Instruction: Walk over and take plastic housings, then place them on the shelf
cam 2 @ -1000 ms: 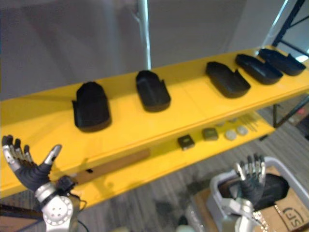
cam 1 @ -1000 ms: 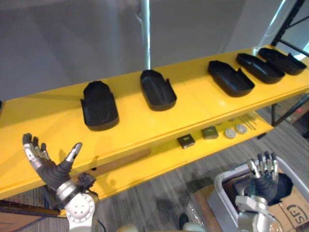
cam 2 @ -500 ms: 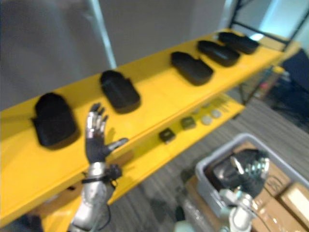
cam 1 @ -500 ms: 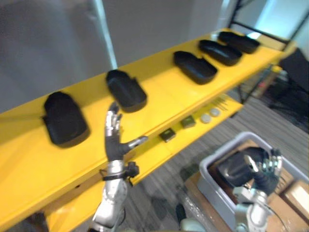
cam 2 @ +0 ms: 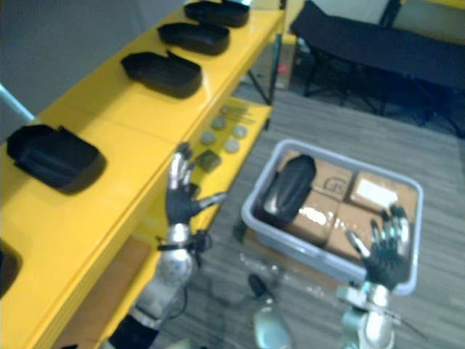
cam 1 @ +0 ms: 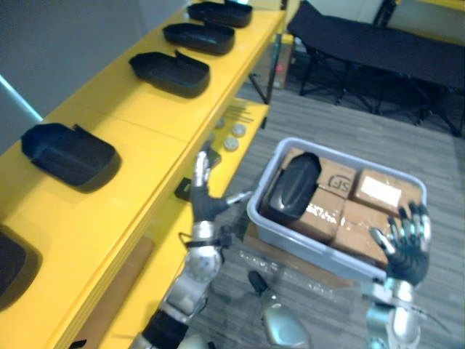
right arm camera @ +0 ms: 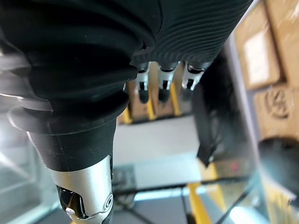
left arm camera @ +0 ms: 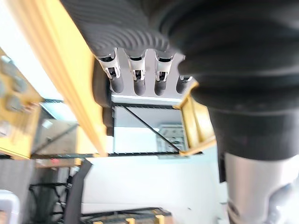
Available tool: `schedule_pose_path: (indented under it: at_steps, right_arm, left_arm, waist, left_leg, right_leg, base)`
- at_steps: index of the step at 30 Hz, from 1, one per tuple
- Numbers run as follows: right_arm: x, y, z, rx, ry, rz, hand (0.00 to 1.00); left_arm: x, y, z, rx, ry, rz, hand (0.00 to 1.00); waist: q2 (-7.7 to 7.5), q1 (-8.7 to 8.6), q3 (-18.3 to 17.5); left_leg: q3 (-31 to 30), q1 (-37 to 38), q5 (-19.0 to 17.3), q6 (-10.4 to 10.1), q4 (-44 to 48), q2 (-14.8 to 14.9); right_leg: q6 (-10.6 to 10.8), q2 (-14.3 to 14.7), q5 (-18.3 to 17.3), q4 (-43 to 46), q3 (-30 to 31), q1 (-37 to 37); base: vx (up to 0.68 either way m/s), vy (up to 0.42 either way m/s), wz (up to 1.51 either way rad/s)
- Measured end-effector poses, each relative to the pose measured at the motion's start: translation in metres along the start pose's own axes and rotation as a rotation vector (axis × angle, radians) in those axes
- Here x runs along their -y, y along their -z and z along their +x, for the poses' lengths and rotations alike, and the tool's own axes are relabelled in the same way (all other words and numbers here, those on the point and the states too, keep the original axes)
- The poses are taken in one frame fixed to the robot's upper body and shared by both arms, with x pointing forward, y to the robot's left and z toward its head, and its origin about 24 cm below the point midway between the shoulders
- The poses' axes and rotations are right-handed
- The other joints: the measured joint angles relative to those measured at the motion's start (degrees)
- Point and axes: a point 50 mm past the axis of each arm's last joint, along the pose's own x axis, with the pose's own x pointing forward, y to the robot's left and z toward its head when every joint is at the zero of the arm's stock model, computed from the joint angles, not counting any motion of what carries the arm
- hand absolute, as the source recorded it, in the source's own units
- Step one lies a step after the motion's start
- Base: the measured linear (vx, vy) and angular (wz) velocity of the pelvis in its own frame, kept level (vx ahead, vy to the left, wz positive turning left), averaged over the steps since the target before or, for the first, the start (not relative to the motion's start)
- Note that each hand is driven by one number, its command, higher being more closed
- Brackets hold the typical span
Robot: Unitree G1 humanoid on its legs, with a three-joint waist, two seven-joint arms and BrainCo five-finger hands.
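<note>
**Two open hands, one housing lying in the grey bin**

One black plastic housing (cam 1: pixel 290 185) is seen lying in a grey bin (cam 1: pixel 312 246) at the centre right of the left eye view. It is laid on top of cardboard boxes (cam 1: pixel 378 190) that are packed inside the bin.

Four more housings are set in a row on the top board of a yellow shelf (cam 1: pixel 138 123), which runs from the lower left to the upper middle of the frame. The nearest of them (cam 1: pixel 69 154) is placed at the left. The next (cam 1: pixel 171 71) is well apart from it, and two further ones (cam 1: pixel 198 36) (cam 1: pixel 220 12) are lined up close together at the top. Part of another dark shape is cut off by the left edge.

The left hand (cam 1: pixel 205 203) is held upright between the shelf's front edge and the bin, with fingers straight and thumb spread towards the bin. The right hand (cam 1: pixel 407 247) is raised at the lower right, just beside the bin's near right corner, with its fingers fanned apart.

On the lower shelf board, a few small round discs (cam 2: pixel 231 145) and a small square block (cam 2: pixel 209 161) are laid out. A dark low bench (cam 1: pixel 370 43) stands on grey carpet (cam 1: pixel 349 116) at the upper right.
</note>
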Motion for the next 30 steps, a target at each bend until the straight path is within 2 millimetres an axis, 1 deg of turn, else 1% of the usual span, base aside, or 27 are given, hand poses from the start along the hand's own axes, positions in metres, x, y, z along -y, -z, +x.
schedule_pose_path:
  at_steps: [2,3,4,6,7,8,10,11,12,13,14,15,16,17,18,19,20,21,22,23,24,25,26,27,28,29,30]
  right_arm:
    - [-0.003,0.000,0.004,0.008,-0.019,0.006,0.00]
    - [-0.005,0.001,0.006,0.009,-0.023,0.010,0.00]
    - [-0.004,0.005,0.009,-0.003,-0.018,0.021,0.00]
    - [-0.005,0.011,0.010,-0.034,-0.003,0.092,0.00]
    - [-0.009,0.015,0.009,-0.053,0.005,0.142,0.00]
    - [-0.012,0.021,0.003,-0.081,0.028,0.188,0.00]
    - [-0.011,0.026,-0.010,-0.119,0.088,0.219,0.00]
    - [-0.005,0.028,-0.025,-0.147,0.145,0.233,0.00]
    - [0.002,0.025,-0.040,-0.163,0.188,0.240,0.00]
    - [0.004,0.024,-0.045,-0.168,0.195,0.236,0.00]
    - [0.007,0.018,-0.051,-0.165,0.180,0.226,0.00]
    - [0.008,0.013,-0.054,-0.156,0.164,0.219,0.00]
    - [0.009,0.012,-0.054,-0.151,0.157,0.217,0.00]
    - [0.007,0.012,-0.054,-0.147,0.144,0.220,0.00]
    - [0.006,0.009,-0.054,-0.137,0.132,0.223,0.00]
    - [0.004,0.007,-0.053,-0.129,0.125,0.229,0.00]
    - [-0.001,0.004,-0.051,-0.113,0.107,0.244,0.00]
    - [-0.005,0.003,-0.049,-0.106,0.093,0.249,0.00]
    - [-0.007,0.004,-0.049,-0.106,0.086,0.246,0.00]
    - [-0.009,0.005,-0.046,-0.104,0.080,0.227,0.00]
    - [-0.011,0.007,-0.043,-0.112,0.080,0.202,0.00]
    - [-0.011,0.009,-0.043,-0.122,0.083,0.194,0.00]
    - [-0.011,0.014,-0.041,-0.153,0.090,0.175,0.00]
    - [-0.008,0.020,-0.038,-0.190,0.094,0.138,0.00]
    - [-0.006,0.024,-0.034,-0.209,0.091,0.120,0.00]
    - [-0.003,0.029,-0.028,-0.238,0.089,0.078,0.00]
    - [0.000,0.035,-0.022,-0.264,0.094,0.051,0.00]
  left_arm:
    - [-0.008,0.002,-0.001,-0.001,-0.014,0.022,0.00]
    - [-0.013,0.003,-0.002,0.002,-0.024,0.032,0.00]
    - [-0.016,0.003,-0.004,0.005,-0.035,0.029,0.00]
    - [-0.015,-0.002,-0.004,0.033,-0.030,0.006,0.00]
    - [-0.012,-0.010,-0.001,0.071,-0.009,-0.016,0.00]
    - [-0.008,-0.015,0.000,0.094,0.022,-0.036,0.00]
    - [-0.005,-0.020,-0.001,0.109,0.058,-0.044,0.00]
    - [-0.003,-0.022,-0.003,0.114,0.094,-0.054,0.00]
    - [-0.004,-0.026,-0.006,0.116,0.115,-0.064,0.00]
    - [-0.006,-0.026,-0.008,0.112,0.114,-0.060,0.00]
    - [-0.013,-0.022,-0.012,0.086,0.093,-0.042,0.00]
    - [-0.019,-0.018,-0.018,0.051,0.068,-0.030,0.00]
    - [-0.022,-0.015,-0.021,0.034,0.056,-0.020,0.00]
    - [-0.030,-0.011,-0.027,-0.003,0.030,0.003,0.00]
    - [-0.037,-0.007,-0.033,-0.040,0.011,0.026,0.00]
    - [-0.041,-0.006,-0.035,-0.056,-0.001,0.038,0.00]
    - [-0.051,-0.003,-0.040,-0.082,-0.026,0.062,0.00]
    - [-0.061,0.000,-0.045,-0.111,-0.046,0.089,0.00]
    - [-0.067,0.001,-0.049,-0.128,-0.060,0.107,0.00]
    - [-0.080,0.004,-0.055,-0.165,-0.100,0.131,0.00]
    - [-0.094,0.007,-0.063,-0.206,-0.147,0.153,0.00]
    - [-0.100,0.009,-0.066,-0.226,-0.166,0.166,0.00]
    - [-0.110,0.011,-0.071,-0.258,-0.204,0.167,0.00]
    - [-0.112,0.016,-0.073,-0.285,-0.242,0.132,0.00]
    - [-0.111,0.019,-0.076,-0.301,-0.260,0.113,0.00]
    - [-0.109,0.022,-0.077,-0.318,-0.283,0.079,0.00]
    - [-0.104,0.025,-0.076,-0.323,-0.287,0.058,0.00]
  waist:
    - [-0.06,0.65,0.79]
    - [-0.57,0.80,1.37]
    - [-0.55,1.17,1.60]
    - [0.29,1.52,1.66]
    - [0.89,2.62,2.01]
    - [1.33,3.60,2.61]
    - [1.53,4.48,2.77]
    - [1.54,4.97,2.77]
    - [1.43,5.26,2.84]
    - [1.08,5.35,3.04]
    - [0.63,5.34,3.09]
    - [0.93,5.21,3.10]
    - [0.88,5.28,3.08]
    - [0.71,5.78,2.95]
    - [0.90,6.37,2.47]
    - [0.90,6.79,2.02]
    - [0.45,7.18,1.45]
    - [-0.43,8.03,0.65]
    - [-0.88,8.43,0.07]
    - [-1.75,8.71,-0.49]
    - [-2.30,9.05,-0.81]
    - [-2.67,9.21,-1.03]
    - [-3.74,9.70,-1.76]
    - [-3.31,10.80,-1.99]
    - [-2.10,11.38,-2.26]
    - [-0.75,11.51,-2.27]
    - [0.46,11.08,-1.89]
  left_leg:
    - [-0.17,-1.21,0.26,0.19,0.70,-0.27]
    - [-0.73,-1.15,0.27,0.14,1.31,-0.94]
    - [-2.22,-1.37,0.07,-0.15,1.96,-1.67]
    - [-3.82,-3.13,-0.50,-0.59,4.08,-1.51]
    - [-4.75,-4.54,-1.62,-1.05,6.94,-0.92]
    - [-5.45,-5.20,-2.92,-1.63,10.17,0.21]
    - [-5.40,-5.04,-4.42,-1.73,13.89,1.85]
    - [-4.67,-4.61,-5.81,-1.02,16.05,2.85]
    - [-2.60,-3.98,-7.59,-0.08,18.15,3.60]
    - [-1.49,-3.61,-8.11,0.40,18.97,3.75]
    - [1.35,-2.72,-8.44,1.32,19.31,4.18]
    - [3.52,-2.40,-7.64,2.43,18.87,4.92]
    - [5.12,-1.98,-7.13,2.68,18.38,5.51]
    - [7.84,-0.87,-5.75,2.68,16.61,6.25]
    - [9.61,-0.39,-4.23,2.45,14.86,7.43]
    - [10.45,-0.39,-3.40,2.19,13.83,8.07]
    - [11.46,-0.07,-1.52,1.57,11.61,8.92]
    - [12.68,0.23,0.31,0.71,9.26,9.61]
    - [12.95,0.15,1.09,0.15,8.26,9.96]
    - [13.74,0.15,2.24,-1.04,6.82,10.81]
    - [14.24,-0.02,2.85,-2.38,6.37,11.70]
    - [14.52,-0.16,3.10,-3.10,6.38,12.12]
    - [15.62,-0.76,3.62,-4.62,6.81,12.69]
    - [14.52,-1.29,4.18,-5.75,7.07,13.39]
    - [12.59,-1.91,4.43,-6.23,6.57,13.77]
    - [10.91,-2.28,4.94,-7.11,5.59,14.18]
    - [9.68,-2.60,5.37,-7.89,4.83,14.54]
  right_leg:
    - [0.00,-0.43,0.20,2.35,-1.08,-1.51]
    - [-0.06,-1.01,0.24,3.65,-2.46,-1.81]
    - [1.16,-1.78,2.23,4.99,-3.69,-1.87]
    - [1.31,-1.70,1.62,7.12,-5.47,-3.04]
    - [1.32,-0.99,0.90,9.85,-6.30,-4.47]
    - [1.21,0.44,0.71,12.78,-6.93,-4.98]
    - [1.09,2.35,0.61,15.61,-7.60,-4.76]
    - [1.08,3.40,0.61,17.03,-7.81,-4.26]
    - [0.94,3.74,0.74,17.64,-9.31,-3.94]
    - [0.74,3.45,0.97,17.44,-10.01,-3.52]
    - [-1.91,2.19,2.95,13.99,-12.23,-2.28]
    - [-4.86,0.13,1.33,15.34,-17.15,-2.70]
    - [-4.94,-0.91,0.19,18.46,-19.88,-3.58]
    - [-4.40,-2.87,-2.76,24.90,-22.97,-4.73]
    - [-4.74,-4.79,-5.73,30.97,-24.85,-4.97]
    - [-5.00,-5.69,-7.25,33.68,-25.25,-4.92]
    - [-4.80,-7.89,-10.12,37.71,-25.49,-3.75]
    - [-4.80,-10.29,-12.07,39.20,-26.09,-1.80]
    - [-4.39,-11.50,-12.69,39.19,-26.61,-0.54]
    - [-4.72,-13.10,-13.15,38.15,-26.96,2.29]
    - [-4.67,-14.17,-13.04,35.90,-27.28,5.13]
    - [-4.53,-14.68,-12.90,34.31,-27.77,6.47]
    - [-2.21,-15.23,-13.66,30.04,-28.93,7.96]
    - [0.42,-14.35,-15.44,26.66,-31.77,8.57]
    - [0.68,-13.40,-15.61,24.73,-32.70,8.66]
    - [0.94,-12.38,-15.67,21.95,-33.67,9.26]
    - [1.09,-11.56,-15.73,20.72,-34.22,9.47]
  base:
    - [-0.08,0.021,0.04]
    - [-0.03,0.003,0.44]
    - [0.01,-0.003,0.56]
    - [0.04,0.000,0.48]
    - [0.04,0.002,0.26]
    - [0.03,0.007,0.13]
    - [-0.03,0.023,-0.13]
    - [-0.13,0.080,-0.40]
    - [-0.16,0.094,-0.51]
    - [-0.26,0.098,-0.82]
    - [-0.30,0.116,-0.96]
    - [-0.30,0.118,-1.01]
    - [-0.25,0.129,-1.08]
    - [-0.19,0.087,-1.11]
    - [-0.16,0.066,-1.06]
    - [-0.10,0.000,-0.82]
    - [-0.06,-0.095,-0.71]
    - [-0.04,-0.135,-0.67]
    - [-0.01,-0.162,-0.60]
    - [-0.01,-0.184,-0.55]
    - [0.00,-0.266,-0.52]
    - [0.00,-0.284,-0.56]
    - [0.01,-0.358,-0.68]
    - [0.00,-0.296,-0.84]
    - [0.03,-0.326,-0.85]
    - [0.03,-0.204,-0.56]
    - [0.02,-0.254,-0.22]
